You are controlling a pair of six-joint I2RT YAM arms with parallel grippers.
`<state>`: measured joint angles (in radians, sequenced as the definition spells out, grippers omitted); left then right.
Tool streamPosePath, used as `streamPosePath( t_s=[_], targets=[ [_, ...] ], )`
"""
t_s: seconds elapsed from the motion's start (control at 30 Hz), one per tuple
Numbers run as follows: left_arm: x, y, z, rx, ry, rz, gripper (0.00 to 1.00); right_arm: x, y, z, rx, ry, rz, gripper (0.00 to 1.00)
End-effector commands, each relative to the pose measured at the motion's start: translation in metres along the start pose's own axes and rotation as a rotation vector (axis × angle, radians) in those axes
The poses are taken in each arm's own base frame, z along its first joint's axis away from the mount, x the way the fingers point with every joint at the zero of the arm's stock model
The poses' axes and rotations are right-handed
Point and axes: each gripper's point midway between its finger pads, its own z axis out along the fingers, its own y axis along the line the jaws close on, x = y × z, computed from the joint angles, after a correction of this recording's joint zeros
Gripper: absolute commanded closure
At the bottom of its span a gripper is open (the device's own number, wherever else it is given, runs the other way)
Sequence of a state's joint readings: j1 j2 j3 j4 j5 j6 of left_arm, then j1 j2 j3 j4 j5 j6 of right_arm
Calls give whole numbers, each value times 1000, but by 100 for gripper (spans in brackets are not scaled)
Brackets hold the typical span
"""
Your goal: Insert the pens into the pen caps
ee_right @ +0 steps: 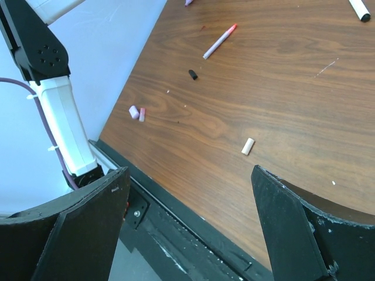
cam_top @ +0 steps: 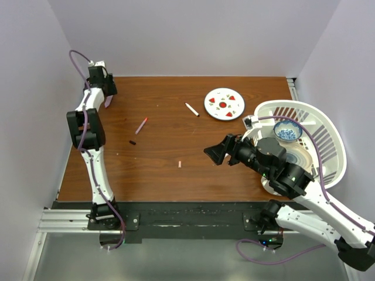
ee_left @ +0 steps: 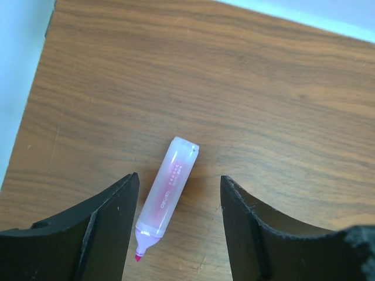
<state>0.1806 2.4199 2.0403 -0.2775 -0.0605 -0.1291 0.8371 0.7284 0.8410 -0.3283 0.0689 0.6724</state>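
the left end effector (ee_left: pixel 179 182) is at the far left corner of the table (ee_left: pixel 263 88), its jaws spread wide. between its two black fingers (ee_left: pixel 114 225) lies a thick pale pink marker (ee_left: pixel 168 190), flat on the wood, uncapped, with its small pink tip toward the camera and its blunt end away. the marker lies nearer the left-hand finger in the wrist view. a thin strip of wood shows between them, so nothing is gripped. whether the fingertips touch the table cannot be told.

the right end effector (ee_right: pixel 187 175) is wide open too and holds nothing. it hangs over the near middle of the table and faces left. in front of it, on bare wood, lies a short whitish cap (ee_right: pixel 248 146). further left, near the table's edge, two tiny pink caps (ee_right: pixel 134 111) lie just beside each other. a small black cap (ee_right: pixel 192 74) lies beyond them, and near it a thin pen (ee_right: pixel 220 41) with a red end. a white pen (cam_top: pixel 191 109) with a dark end lies further back, just beside a round white plate (cam_top: pixel 224 103) with red marks. behind the right arm stands a white basket (cam_top: pixel 328 134) with a blue bowl (cam_top: pixel 287 132) in it. nothing lies between the right end effector and the whitish cap.
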Motion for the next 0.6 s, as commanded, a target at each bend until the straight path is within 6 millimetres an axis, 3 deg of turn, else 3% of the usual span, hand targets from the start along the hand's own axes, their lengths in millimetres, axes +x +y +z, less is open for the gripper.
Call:
streamPosePath(
  t_s=[0.0, 0.23, 0.37, 0.47, 0.5, 0.57],
  targets=[
    [3, 7, 6, -18, -6, 14, 38, -19, 7, -1, -10, -65, -24, 12],
    [33, 10, 23, -22, 78, 24, 39, -22, 2, -2, 10, -81, -47, 11],
    [28, 11, 22, -25, 69, 34, 43, -22, 1, -2, 17, -82, -53, 11],
    [26, 10, 19, -16, 69, 45, 58, -24, 2, -3, 15, -90, -54, 11],
    [26, 10, 18, -16, 71, 46, 68, -25, 2, -3, 13, -95, -53, 12],
    [21, 8, 12, -11, 65, 45, 76, -27, 3, -4, 10, -96, -53, 12]
  ],
)
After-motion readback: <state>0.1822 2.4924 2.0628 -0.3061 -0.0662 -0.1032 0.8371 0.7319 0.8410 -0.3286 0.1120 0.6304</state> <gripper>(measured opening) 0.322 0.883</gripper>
